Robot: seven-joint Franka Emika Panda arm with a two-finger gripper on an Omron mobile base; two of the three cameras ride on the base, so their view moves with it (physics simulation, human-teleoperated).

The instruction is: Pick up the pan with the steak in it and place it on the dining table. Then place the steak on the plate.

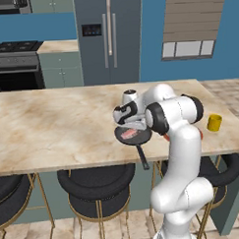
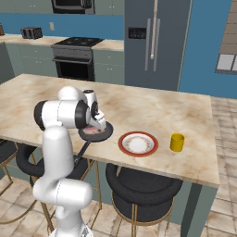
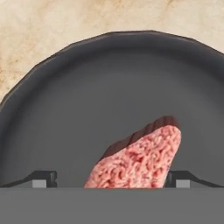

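The black pan (image 1: 137, 137) rests on the dining table (image 1: 53, 124) near its front edge, with its long handle (image 1: 143, 157) sticking out over the edge. In the pan lies the pinkish steak (image 1: 128, 135). My gripper (image 1: 134, 126) hovers low over the pan, open. In the hand view, the gripper (image 3: 111, 179) has its two fingertips (image 3: 43, 178) on either side of the steak (image 3: 142, 159), inside the pan (image 3: 87, 96). From the right base view, the red-rimmed plate (image 2: 137, 143) lies just right of the pan (image 2: 105, 134).
A yellow cup (image 2: 177, 142) stands right of the plate, near the table's end. Black round stools (image 1: 97, 184) with gold legs are tucked under the table's front edge. Behind the table are a stove (image 2: 76, 55) and a grey fridge (image 2: 155, 41).
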